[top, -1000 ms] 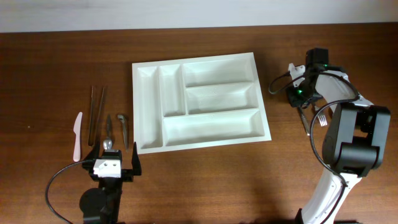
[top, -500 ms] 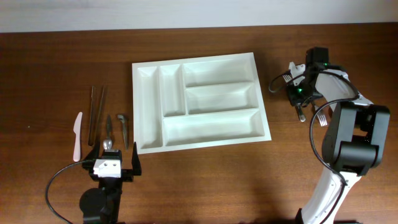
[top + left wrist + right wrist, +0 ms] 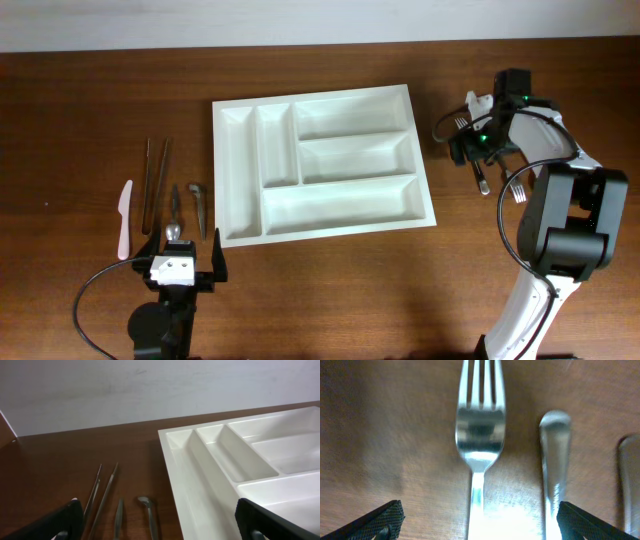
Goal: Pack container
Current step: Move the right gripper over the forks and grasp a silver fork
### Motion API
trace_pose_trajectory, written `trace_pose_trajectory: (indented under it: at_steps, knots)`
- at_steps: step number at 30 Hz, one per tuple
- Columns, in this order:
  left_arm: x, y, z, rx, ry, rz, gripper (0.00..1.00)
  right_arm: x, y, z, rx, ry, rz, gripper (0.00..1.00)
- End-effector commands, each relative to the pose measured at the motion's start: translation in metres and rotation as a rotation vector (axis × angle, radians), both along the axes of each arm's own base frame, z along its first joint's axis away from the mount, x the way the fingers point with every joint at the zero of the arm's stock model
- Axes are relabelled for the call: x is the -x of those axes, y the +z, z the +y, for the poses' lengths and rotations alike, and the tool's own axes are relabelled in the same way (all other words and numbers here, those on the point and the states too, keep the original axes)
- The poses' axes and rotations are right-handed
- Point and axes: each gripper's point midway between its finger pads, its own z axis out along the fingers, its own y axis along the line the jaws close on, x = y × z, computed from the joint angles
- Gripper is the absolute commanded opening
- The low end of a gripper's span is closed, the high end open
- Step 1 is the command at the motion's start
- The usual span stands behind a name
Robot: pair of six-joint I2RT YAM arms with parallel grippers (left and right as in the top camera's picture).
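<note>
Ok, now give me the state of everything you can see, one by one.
container: all five compartments empty.
fork: lying flat on the table, not gripped.
right hand: open, above the fork.
left hand: open, holding nothing.
chopsticks: on the table, outside the container.
white knife: on the table, outside the container.

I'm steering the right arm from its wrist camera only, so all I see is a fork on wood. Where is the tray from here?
Observer: The container lies to the left of the right claw, apart from it.
Operator: Anything in it yet?
Observer: No, all five compartments are empty.
Operator: Is there cutlery elsewhere?
Observer: Yes, a white knife and two brown sticks lie left of the container, near the left claw.
</note>
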Motion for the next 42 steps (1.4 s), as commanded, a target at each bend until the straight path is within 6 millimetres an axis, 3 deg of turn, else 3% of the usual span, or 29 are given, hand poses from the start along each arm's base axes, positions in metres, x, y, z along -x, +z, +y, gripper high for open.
trace_pose_trajectory:
  at_steps: [1,15,30,36,42]
  knots:
    - [0.0,-0.002,0.001,-0.018,0.003,-0.002,0.99,-0.022,0.013,0.002,-0.039,-0.005,-0.073,0.99]
    - [0.0,-0.002,0.001,-0.018,0.003,-0.002,0.99,-0.046,0.02,0.004,-0.039,0.032,-0.173,0.99]
    - [0.0,-0.002,0.001,-0.018,0.003,-0.002,0.99,-0.046,-0.018,0.019,-0.046,0.097,-0.121,0.96]
    - [0.0,-0.002,0.001,-0.018,0.003,-0.002,0.99,-0.041,-0.037,0.02,-0.051,0.103,-0.085,0.79]
    - [0.0,-0.002,0.001,-0.018,0.003,-0.002,0.99,-0.037,-0.049,0.018,-0.052,0.099,-0.059,0.7]
